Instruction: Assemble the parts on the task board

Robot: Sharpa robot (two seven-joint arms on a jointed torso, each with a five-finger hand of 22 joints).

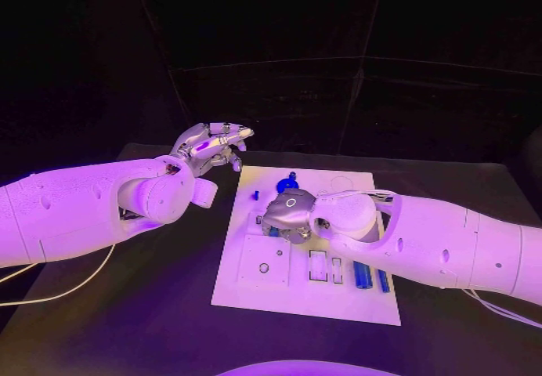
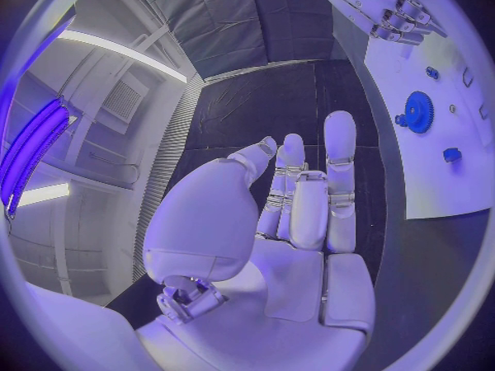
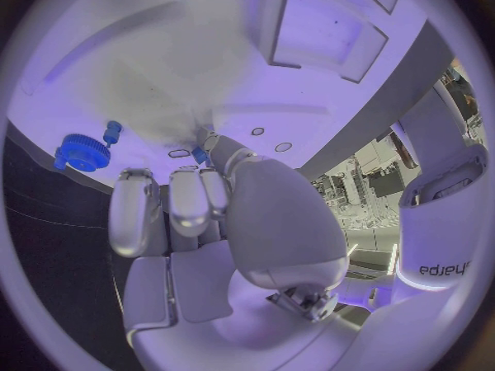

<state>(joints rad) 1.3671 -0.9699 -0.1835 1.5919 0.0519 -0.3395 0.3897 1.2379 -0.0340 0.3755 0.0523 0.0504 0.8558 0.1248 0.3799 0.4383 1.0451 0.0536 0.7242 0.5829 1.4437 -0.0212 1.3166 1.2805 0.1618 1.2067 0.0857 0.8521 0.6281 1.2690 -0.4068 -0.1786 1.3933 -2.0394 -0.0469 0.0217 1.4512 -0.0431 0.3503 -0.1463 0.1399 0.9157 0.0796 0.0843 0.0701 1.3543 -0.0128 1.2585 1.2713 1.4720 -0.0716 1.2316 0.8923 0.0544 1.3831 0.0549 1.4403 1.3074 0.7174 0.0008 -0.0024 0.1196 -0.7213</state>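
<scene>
**Right hand held above the board, left hand raised beside it**

The right hand (image 1: 291,215) is held low over the middle of the white board (image 1: 283,294), fingers curled toward its surface. In the right wrist view the fingertips (image 3: 211,144) hover over the board by a small blue piece (image 3: 198,153); whether they actually pinch it I cannot tell. Just beyond this hand stands a blue gear (image 1: 290,182), with a small blue peg (image 3: 111,129) close beside it. Two long blue bars (image 1: 370,276) lie on the board beneath the right forearm.

The left hand (image 1: 210,146) hangs above the black table (image 1: 135,329), off the board's far left corner, fingers partly bent, holding nothing.
</scene>
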